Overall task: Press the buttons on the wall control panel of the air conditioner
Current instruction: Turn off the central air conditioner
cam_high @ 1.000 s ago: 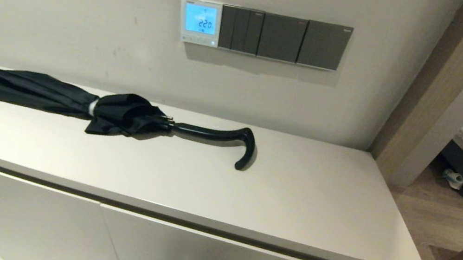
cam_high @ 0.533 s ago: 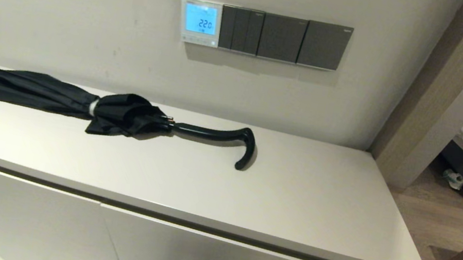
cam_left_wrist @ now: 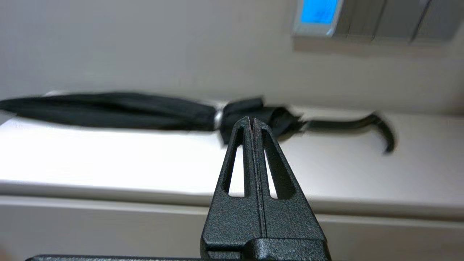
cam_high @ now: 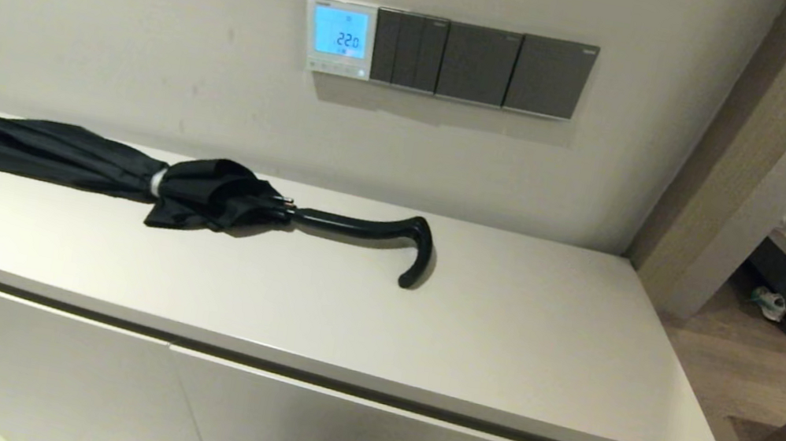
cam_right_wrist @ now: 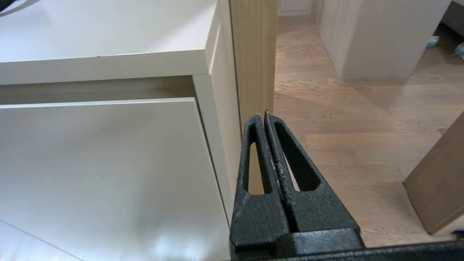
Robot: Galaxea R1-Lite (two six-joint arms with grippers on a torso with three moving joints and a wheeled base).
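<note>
Facing the thermostat panel (cam_high: 338, 36) on the wall above the umbrella (cam_high: 128, 178), left gripper (cam_left_wrist: 251, 121) sits pinched together, a poking tip for its buttons (cam_high: 337, 68); right gripper (cam_right_wrist: 264, 114), also closed, parked low beside the cabinet (cam_right_wrist: 108, 163).

Seen from the head: no shift anywhere between a second ago and now. No earlier wrist views to compare, so cannot tell whether anything ahead of the jaws of left gripper (cam_left_wrist: 252, 121) or right gripper (cam_right_wrist: 265, 115) has moved.
</note>
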